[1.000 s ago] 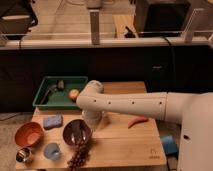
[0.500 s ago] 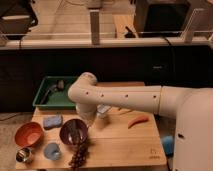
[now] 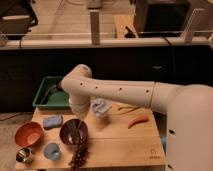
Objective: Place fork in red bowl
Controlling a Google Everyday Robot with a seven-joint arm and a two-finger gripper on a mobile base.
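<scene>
The red bowl [image 3: 28,134] stands at the table's front left, its inside bare. My gripper [image 3: 76,121] hangs at the end of the white arm [image 3: 120,92], just above the darker maroon bowl [image 3: 73,133], to the right of the red bowl. A thin pale streak that may be the fork [image 3: 74,130] runs down from the gripper into the maroon bowl. I cannot tell whether it is held.
A green tray [image 3: 46,96] sits at the back left. A blue sponge [image 3: 52,121], a blue cup [image 3: 51,151], a metal cup [image 3: 23,155] and grapes [image 3: 79,156] lie nearby. A clear crumpled cup [image 3: 100,107], a thin beige stick [image 3: 127,107] and an orange pepper [image 3: 137,121] lie to the right.
The arm has swung left, and the wrist has risen over the maroon bowl. Most things on the table have stayed in place, but the maroon bowl has shifted a little to the left.
</scene>
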